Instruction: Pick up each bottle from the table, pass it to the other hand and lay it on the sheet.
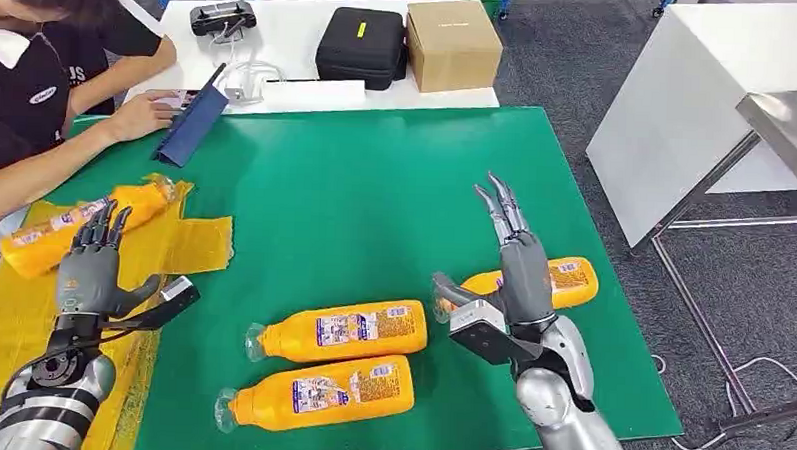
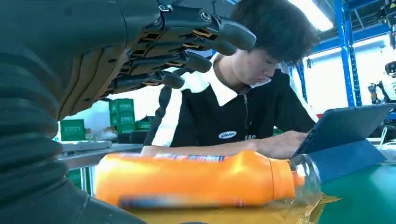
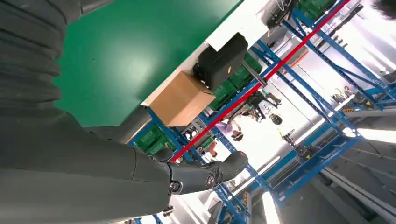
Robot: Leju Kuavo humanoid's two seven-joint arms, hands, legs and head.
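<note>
Green-topped surface (image 1: pixel 375 204), seen from the head view. Crinkled yellow plastic sheet (image 1: pixel 199 240) lies along its left side.

One orange plastic bottle with a printed label (image 1: pixel 74 226) lies on its side on the sheet, toward the far end. In the left wrist view the same bottle (image 2: pixel 196 179) lies flat, its clear cap end pointing toward the green.

Left robot hand (image 1: pixel 91 264) hovers over the sheet just beside that bottle, fingers straight and spread, thumb out to the side, nothing in its grasp. In the left wrist view its dark fingers (image 2: pixel 187 60) hang above the bottle, apart from it.

Three more orange bottles lie on the bare green. Two sit side by side near the front edge: the nearer one (image 1: pixel 319 392) and the one just behind it (image 1: pixel 341 331), clear caps pointing left. The third bottle (image 1: pixel 563 279) lies further right, partly hidden behind the right robot hand.

Right robot hand (image 1: pixel 508 259) is held above the third bottle, fingers stretched forward and close together, thumb out to the left, holding nothing. Contact with the bottle cannot be told.

At the far left a person (image 1: pixel 39 92) leans over the surface, a hand at a dark blue tablet in a folding case (image 1: pixel 193 123). Behind, on a white table (image 1: pixel 281 41): black zip case (image 1: pixel 361 46), brown cardboard box (image 1: pixel 451 42).
</note>
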